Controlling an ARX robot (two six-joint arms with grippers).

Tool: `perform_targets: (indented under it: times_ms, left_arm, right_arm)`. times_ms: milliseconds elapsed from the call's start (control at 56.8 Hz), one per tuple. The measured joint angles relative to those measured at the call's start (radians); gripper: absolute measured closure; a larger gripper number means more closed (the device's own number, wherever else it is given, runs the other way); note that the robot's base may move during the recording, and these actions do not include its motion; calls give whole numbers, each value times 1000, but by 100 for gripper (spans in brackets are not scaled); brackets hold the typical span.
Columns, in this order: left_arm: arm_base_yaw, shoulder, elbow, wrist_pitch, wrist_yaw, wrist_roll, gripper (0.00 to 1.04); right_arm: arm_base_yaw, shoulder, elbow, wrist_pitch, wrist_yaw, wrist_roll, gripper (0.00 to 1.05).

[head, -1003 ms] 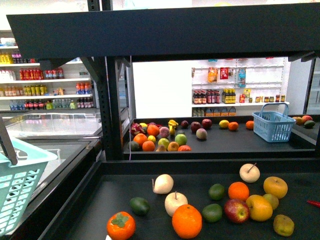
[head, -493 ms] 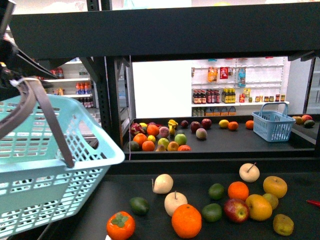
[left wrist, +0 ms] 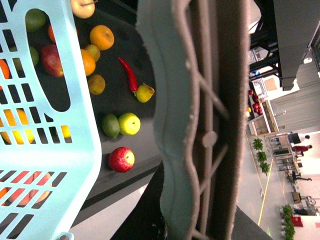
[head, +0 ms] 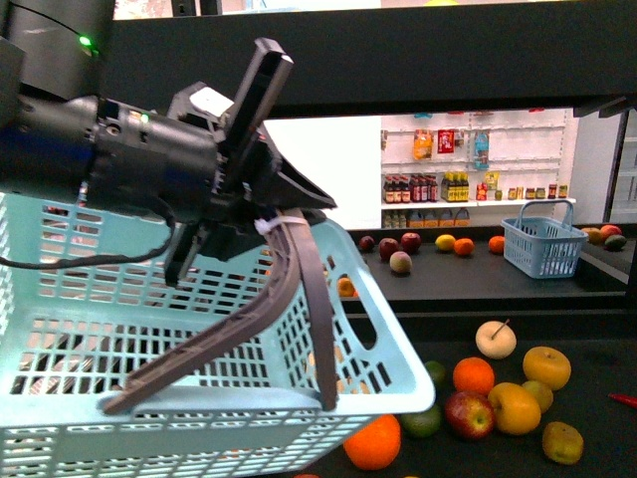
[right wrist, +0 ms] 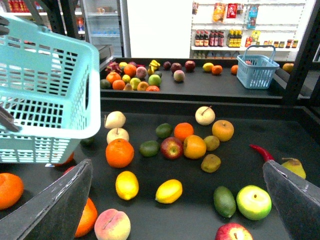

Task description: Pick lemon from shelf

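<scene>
Two bright yellow lemons lie side by side on the black shelf deck (right wrist: 240, 150) in the right wrist view. One lemon (right wrist: 127, 184) is plump, the other lemon (right wrist: 169, 191) shows a tapered end. My right gripper (right wrist: 175, 210) hangs open just above and in front of them, its grey fingers (right wrist: 55, 205) wide apart. My left gripper (head: 261, 221) is shut on the grey-brown basket handle (head: 299, 269) of a light-blue basket (head: 149, 329). The lemons lie just below the bottom edge of the front view. The handle (left wrist: 200, 125) runs down the middle of the left wrist view.
Around the lemons lie an orange (right wrist: 119, 152), a peach (right wrist: 112, 225), a red apple (right wrist: 171, 147), a green apple (right wrist: 254, 202), an avocado (right wrist: 224, 201) and a red chili (right wrist: 262, 152). A small blue basket (right wrist: 256, 70) stands on the far shelf with more fruit.
My left arm has swung up and to the right with the light-blue basket. It now covers the left half of the front view and hides fruit that showed before.
</scene>
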Motion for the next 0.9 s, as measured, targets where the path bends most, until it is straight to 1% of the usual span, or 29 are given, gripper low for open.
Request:
perform_targets:
  times_ms: [211, 458, 475, 493, 510, 528, 563, 598, 686, 721, 739, 774, 827, 862, 880, 897]
  left_arm:
    - [-48, 45, 46, 18, -13, 8, 94]
    - [-69, 75, 80, 1, -38, 32, 95]
    - [-69, 75, 80, 1, -38, 33, 95]
    - [-69, 76, 80, 1, -38, 34, 95]
    - [-70, 78, 80, 1, -39, 34, 95]
    - [-70, 79, 80, 1, -39, 35, 95]
    - [-70, 81, 80, -1, -39, 37, 95]
    - [-70, 81, 81, -1, -40, 37, 95]
    - [-70, 81, 81, -1, -43, 39, 95]
    - [-70, 81, 81, -1, -43, 41, 95]
    - [-70, 81, 81, -1, -43, 41, 95]
    - [-71, 81, 81, -1, -40, 41, 95]
    - [-71, 81, 81, -1, -40, 41, 95]
    - [-71, 81, 81, -1, -40, 41, 95]
    - [-71, 81, 81, -1, -40, 42, 95]
    - [-71, 81, 81, -1, -40, 42, 95]
  right_arm:
    - [0, 0, 0, 0, 0, 0, 2]
    - [0, 0, 0, 0, 2, 0, 2]
    - [3, 2, 0, -2, 14, -2, 2]
    - [18, 13, 2, -17, 51, -11, 2]
    - [34, 29, 11, -42, 133, -19, 2]
    - [38, 40, 15, -53, 163, -19, 2]
    - [32, 125, 36, -82, 283, -14, 2]
    - [6, 208, 53, -83, 296, 5, 2]
    - [-59, 387, 89, -11, 225, 55, 2]
    - [-106, 510, 129, 45, 175, 101, 2]
    - [-111, 526, 135, 53, 170, 106, 2]
    - [-149, 655, 183, 111, 141, 135, 2]
    - [-182, 795, 234, 166, 127, 170, 2]
    - [-198, 939, 288, 217, 126, 198, 2]
    - [-206, 1025, 323, 231, 115, 216, 2]
    - [-207, 1044, 331, 231, 113, 220, 2]
